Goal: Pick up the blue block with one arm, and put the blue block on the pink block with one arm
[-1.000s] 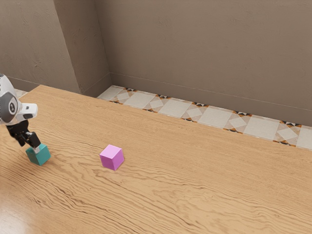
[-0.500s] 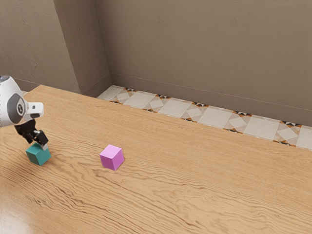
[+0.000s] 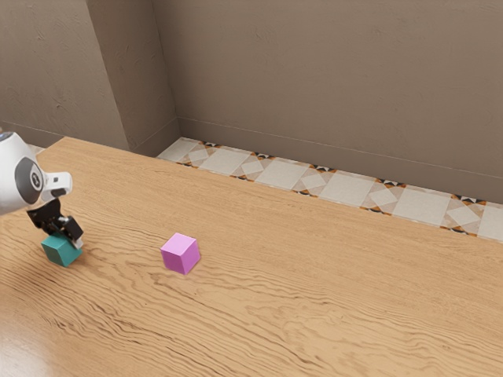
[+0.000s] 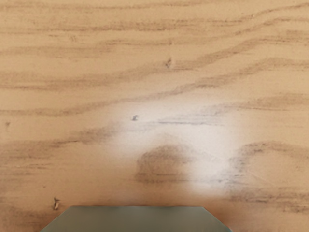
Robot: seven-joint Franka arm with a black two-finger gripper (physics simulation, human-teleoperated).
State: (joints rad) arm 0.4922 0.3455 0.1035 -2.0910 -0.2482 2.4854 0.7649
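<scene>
The blue block, teal in colour, is at the exterior view's left on the wooden table. My gripper comes down on it from above, its black fingers clasping the block's upper part from two sides. The block looks slightly tilted and close to the table. In the wrist view, the block is a blurred grey-green shape right under my hand, and a bright patch of glare lies on the wood beyond it. The pink block rests on the table toward the exterior view's right of the blue block, well apart from it.
Beyond the table's far edge there is a tiled floor and a brown wall. A wall corner juts out at the back left. Bare wood stretches from the pink block to the exterior view's right.
My hand has shifted slightly toward the exterior view's right and settled lower over the blue block, the fingers closing on its top. The block has barely moved; the pink block has not.
</scene>
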